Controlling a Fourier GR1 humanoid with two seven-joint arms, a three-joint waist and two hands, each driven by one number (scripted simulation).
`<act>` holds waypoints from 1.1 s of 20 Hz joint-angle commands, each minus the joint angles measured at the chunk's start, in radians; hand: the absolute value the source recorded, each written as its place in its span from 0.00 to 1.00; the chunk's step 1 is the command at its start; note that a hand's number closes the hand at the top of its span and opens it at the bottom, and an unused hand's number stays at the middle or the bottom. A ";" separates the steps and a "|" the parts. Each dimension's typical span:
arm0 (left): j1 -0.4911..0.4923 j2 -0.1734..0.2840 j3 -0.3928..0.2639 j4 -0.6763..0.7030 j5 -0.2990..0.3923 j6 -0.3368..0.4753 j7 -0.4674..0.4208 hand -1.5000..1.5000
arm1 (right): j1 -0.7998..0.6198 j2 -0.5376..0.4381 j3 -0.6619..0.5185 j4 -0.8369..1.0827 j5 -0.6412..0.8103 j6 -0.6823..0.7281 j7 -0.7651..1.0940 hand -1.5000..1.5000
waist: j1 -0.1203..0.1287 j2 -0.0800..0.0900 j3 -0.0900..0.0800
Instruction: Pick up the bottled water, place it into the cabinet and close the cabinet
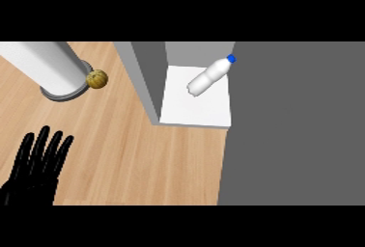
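The bottled water point(209, 77), clear white with a blue cap, lies tilted inside the cabinet point(194, 113), its cap pointing to the upper right. It rests on the cabinet's white floor between the grey side wall and a large dark grey panel point(296, 125) that fills the right side of the view. My left hand point(37, 166) rests at the lower left over the wooden counter, fingers straight and up, far from the bottle. The right hand does not show in the view.
A tall white cylinder on a grey base point(53, 67) stands at the upper left. A small round yellow-brown object point(97, 79) sits against its base. Light wooden counter point(135, 154) spreads between my hand and the cabinet.
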 commanded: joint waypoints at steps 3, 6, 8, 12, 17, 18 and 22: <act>0.063 0.052 0.038 -0.025 0.039 -0.084 -0.007 0.00 | -0.036 0.038 0.249 -0.105 0.051 -0.008 0.108 1.00 | 0.042 0.015 -0.001; 0.076 0.091 0.065 -0.037 0.054 -0.120 0.000 0.00 | -0.081 0.029 0.247 -0.077 0.043 -0.014 0.117 1.00 | 0.078 0.022 0.000; 0.074 0.085 0.066 -0.008 0.053 -0.140 -0.011 0.00 | -0.102 0.021 0.244 -0.074 0.040 -0.026 0.141 1.00 | 0.085 0.030 -0.003; 0.067 0.123 0.096 -0.036 0.075 -0.170 0.006 0.00 | -0.186 0.037 0.225 -0.033 0.036 -0.060 0.171 1.00 | 0.121 0.037 -0.002; 0.065 0.145 0.108 -0.028 0.092 -0.215 0.014 0.00 | -0.270 0.033 0.206 -0.013 0.019 -0.075 0.215 1.00 | 0.158 0.048 -0.006; 0.061 0.149 0.108 -0.033 0.084 -0.221 0.011 0.00 | -0.278 0.027 0.208 -0.011 0.016 -0.076 0.231 1.00 | 0.159 0.047 -0.007; 0.064 0.155 0.100 -0.028 0.092 -0.238 0.023 0.00 | -0.353 0.011 0.177 0.009 0.024 -0.071 0.252 1.00 | 0.193 0.053 -0.011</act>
